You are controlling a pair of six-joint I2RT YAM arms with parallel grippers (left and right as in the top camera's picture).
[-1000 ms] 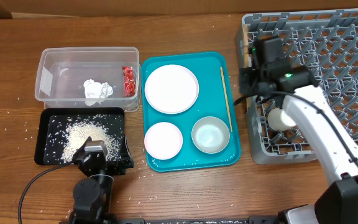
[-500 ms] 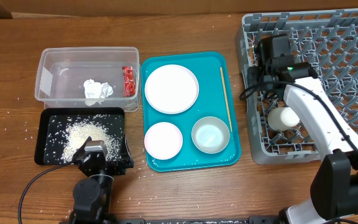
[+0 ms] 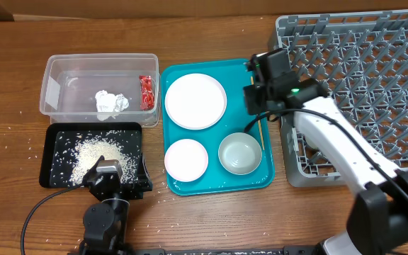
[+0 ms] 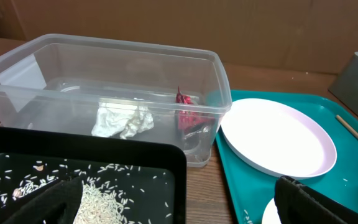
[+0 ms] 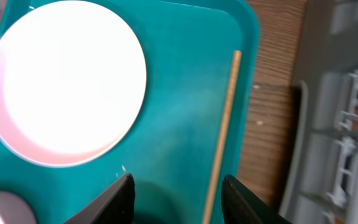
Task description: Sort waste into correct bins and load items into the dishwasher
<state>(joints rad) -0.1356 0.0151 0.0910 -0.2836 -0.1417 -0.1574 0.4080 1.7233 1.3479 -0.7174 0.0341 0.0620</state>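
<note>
While the right tool (image 5: 178, 183) is hovering fingers-apart, the chopstick (image 5: 224, 124) is lying beneath it.
It is resting along the teal tray's (image 5: 179, 93) right edge; the left tool (image 4: 179, 193), also spread, is seemingly sitting over the black tray (image 4: 135, 155).

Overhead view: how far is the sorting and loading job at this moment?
Done: red wrapper and paper wad lie in the clear tub; rice in the black tray. In hand: the open right gripper hovers over a chopstick. Left: large plate, small plate and bowl on the teal tray.
</note>
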